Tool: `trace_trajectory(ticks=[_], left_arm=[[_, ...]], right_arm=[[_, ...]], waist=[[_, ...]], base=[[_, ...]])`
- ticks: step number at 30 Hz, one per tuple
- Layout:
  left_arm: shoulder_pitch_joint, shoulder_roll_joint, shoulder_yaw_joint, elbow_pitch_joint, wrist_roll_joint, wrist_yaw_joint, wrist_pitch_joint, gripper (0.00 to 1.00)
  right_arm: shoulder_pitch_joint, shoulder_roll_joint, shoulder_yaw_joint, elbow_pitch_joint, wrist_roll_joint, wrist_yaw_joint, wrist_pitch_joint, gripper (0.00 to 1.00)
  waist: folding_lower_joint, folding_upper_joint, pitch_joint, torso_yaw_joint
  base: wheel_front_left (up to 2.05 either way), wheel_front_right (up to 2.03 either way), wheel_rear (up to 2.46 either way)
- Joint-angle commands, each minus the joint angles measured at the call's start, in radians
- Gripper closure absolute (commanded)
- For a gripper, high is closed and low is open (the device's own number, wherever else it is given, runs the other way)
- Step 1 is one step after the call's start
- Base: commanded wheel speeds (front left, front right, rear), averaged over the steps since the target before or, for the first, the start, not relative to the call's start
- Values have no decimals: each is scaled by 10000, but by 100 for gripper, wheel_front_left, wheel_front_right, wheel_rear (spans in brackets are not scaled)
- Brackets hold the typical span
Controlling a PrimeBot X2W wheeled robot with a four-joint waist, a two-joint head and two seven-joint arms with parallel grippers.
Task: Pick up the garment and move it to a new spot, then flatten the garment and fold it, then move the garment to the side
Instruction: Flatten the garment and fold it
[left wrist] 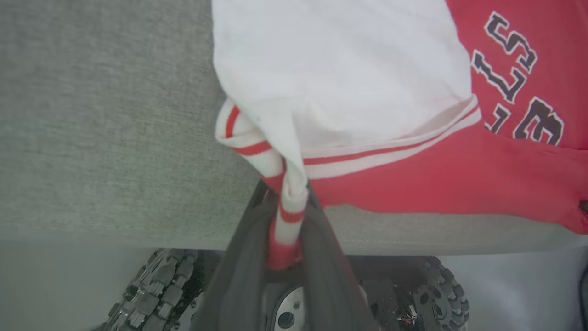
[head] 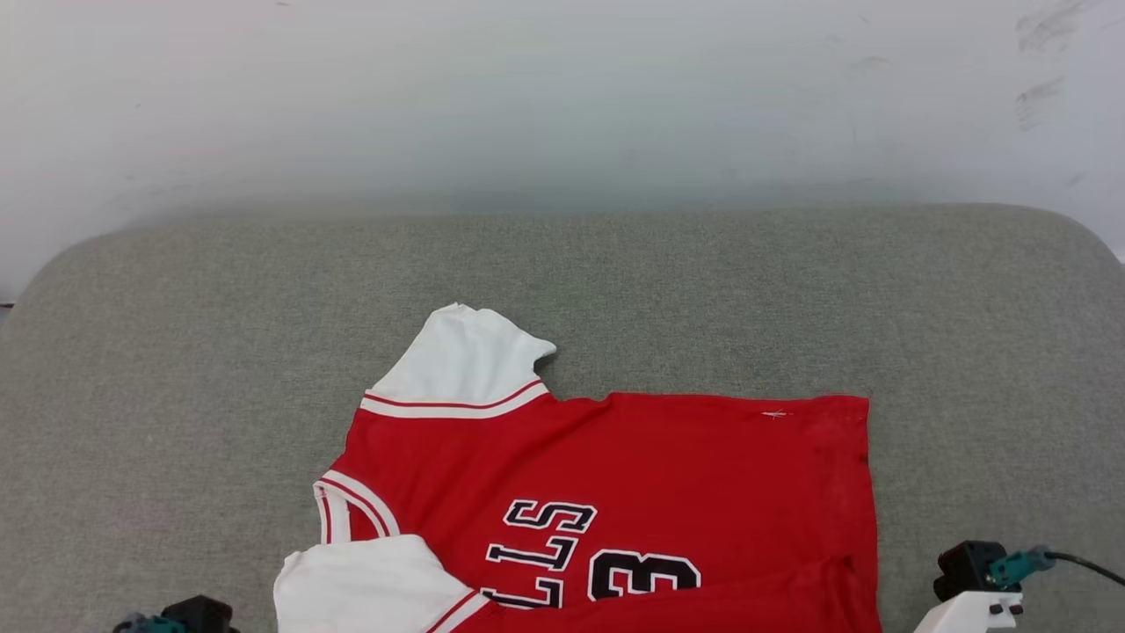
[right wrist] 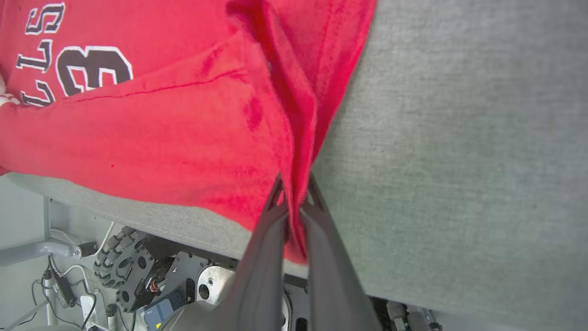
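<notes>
Grey cushion (head: pixel 176 352), garment (head: pixel 659 475) spread, L pincer (left wrist: pixel 288 202) clamping striped trim (left wrist: pixel 288 230), R pincer (right wrist: pixel 295 195) clamping hem (right wrist: pixel 294 138)

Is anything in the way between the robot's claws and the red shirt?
Nothing visible is. The left gripper is shut on the striped sleeve trim of the garment, and the right gripper is shut on its red hem, both at the near edge of the grey padded surface.

garment (head: pixel 615 475) cut off below, lettering (head: pixel 545 545) partly hidden
</notes>
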Motion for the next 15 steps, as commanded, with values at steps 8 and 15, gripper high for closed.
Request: trace_trajectory(ticks=[8, 15], left_arm=[[-754, -309, -97, 894, 165, -587, -550, 0], [-1499, -80, -45, 606, 950, -524, -1172, 0]], right_arm=[[-19, 523, -457, 65, -156, -7, -2044, 0], [-387, 748, -845, -539, -1153, -7, -4100, 0]], waist=[[1, 0, -104, -36], [1, 0, -189, -44]], base=[[0, 0, 0], [0, 0, 0]])
